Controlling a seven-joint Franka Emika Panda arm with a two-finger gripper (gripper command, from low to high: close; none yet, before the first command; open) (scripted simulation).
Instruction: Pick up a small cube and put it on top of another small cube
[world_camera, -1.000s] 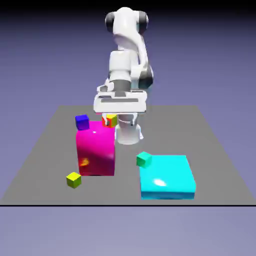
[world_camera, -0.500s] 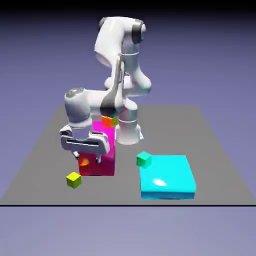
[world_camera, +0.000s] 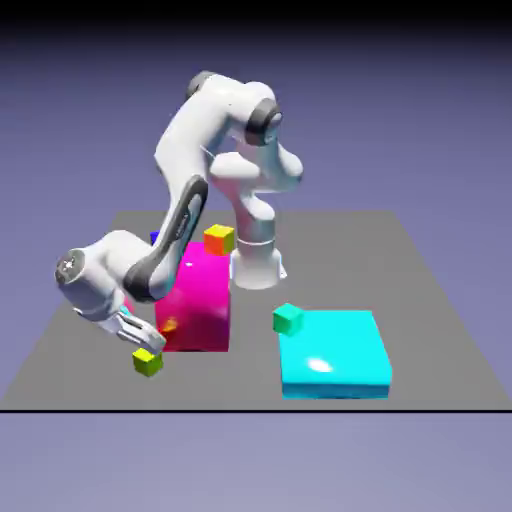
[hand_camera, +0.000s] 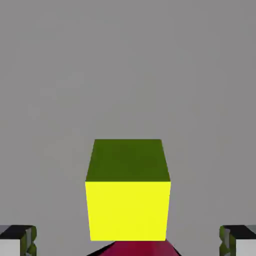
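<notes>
**Robot arm bending low over a tiny lime-yellow cube**

The white jointed robot arm (world_camera: 190, 200) is folding forward and down toward the exterior view's left, its wrist hanging low beside the large glossy magenta block (world_camera: 195, 300). The two-finger gripper (world_camera: 138, 343) is tilting down over the tiny plain lime-yellow cube (world_camera: 148, 361), which is sitting on the flat grey table (world_camera: 430, 310) just in front of the magenta block's near left corner.

In the hand view, the lime-yellow cube (hand_camera: 128, 200) is appearing large and centred, low in the picture. The two small grey fingertips (hand_camera: 18, 241) are showing at the bottom corners, spread wide apart with clear grey table between each tip and the cube, so the fingers are open and gripping nothing. A sliver of magenta is peeking in below the cube.

The tiny plain emerald-green cube (world_camera: 288, 319) is resting well apart from the gripper, on top of the far left corner of the large flat cyan block (world_camera: 334, 355). A small orange-and-yellow cube (world_camera: 219, 239) is sitting on the magenta block's far edge.
</notes>
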